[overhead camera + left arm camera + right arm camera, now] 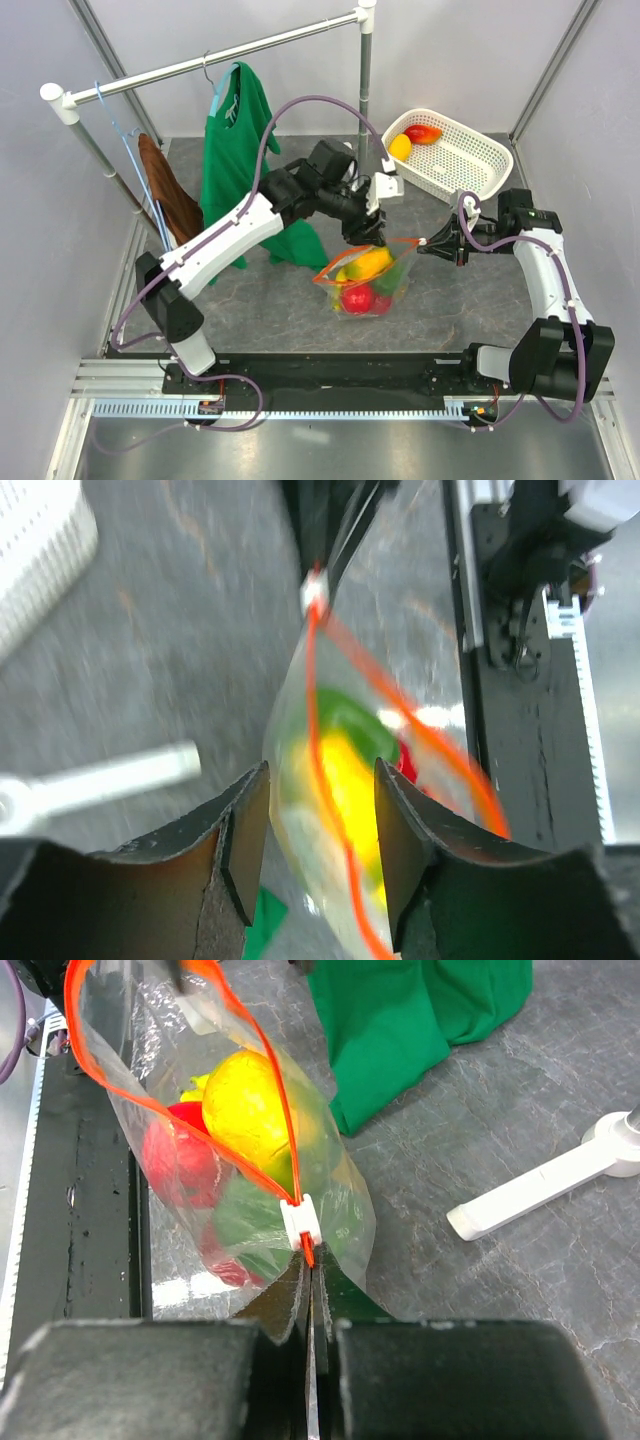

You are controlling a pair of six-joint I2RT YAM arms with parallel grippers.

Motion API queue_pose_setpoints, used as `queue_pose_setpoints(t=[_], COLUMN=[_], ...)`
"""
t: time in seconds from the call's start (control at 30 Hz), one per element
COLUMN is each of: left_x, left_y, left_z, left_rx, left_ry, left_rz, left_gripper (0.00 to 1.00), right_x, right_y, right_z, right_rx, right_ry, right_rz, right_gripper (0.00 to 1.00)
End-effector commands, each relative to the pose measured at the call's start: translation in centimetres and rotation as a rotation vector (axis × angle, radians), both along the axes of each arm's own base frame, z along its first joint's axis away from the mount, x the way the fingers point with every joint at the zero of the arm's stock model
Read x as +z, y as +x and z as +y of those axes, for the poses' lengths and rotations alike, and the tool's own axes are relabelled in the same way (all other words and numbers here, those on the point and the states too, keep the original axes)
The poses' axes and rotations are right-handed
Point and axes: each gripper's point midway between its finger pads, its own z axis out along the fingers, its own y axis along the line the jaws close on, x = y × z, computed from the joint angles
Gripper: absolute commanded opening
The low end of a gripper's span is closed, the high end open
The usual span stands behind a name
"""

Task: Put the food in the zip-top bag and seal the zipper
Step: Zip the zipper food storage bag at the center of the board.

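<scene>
Carefully: the right gripper point(312, 1280) is clamped on the zip-top bag point(365, 285) at the zipper point(292, 1150) end, and the left gripper point(320, 780) is spread astride the bag's mouth. Food point(240, 1095) sits inside, with two pieces in the basket point(470, 150) beyond the bag. Hold the mouth taut and wide.

Left wrist view is badly blurred — the food point(345, 780) inside the zip-top bag point(292, 725) is just green, yellow and red blobs, can't tell which piece is which. The zipper point(313, 710) runs off the bottom edge there. Right wrist view: bag's far corner cut by the top edge, strip end buried between the right gripper point(312, 1285) pads. Overhead, left gripper point(374, 238) covers the bag mouth — contact unclear.
</scene>
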Motion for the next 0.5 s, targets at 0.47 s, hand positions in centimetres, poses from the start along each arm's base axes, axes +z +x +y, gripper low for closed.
queue_pose_setpoints(t=[0.47], left_x=[0.3], left_y=[0.3], left_z=[-8.0], left_rx=[0.061], left_ry=[-0.109], left_rz=[-0.199], left_gripper=[0.55], right_x=[3.2], right_y=[-0.5], right_z=[0.8], right_rx=[0.036], right_ry=[0.048], right_rz=[-0.104], right_gripper=[0.00])
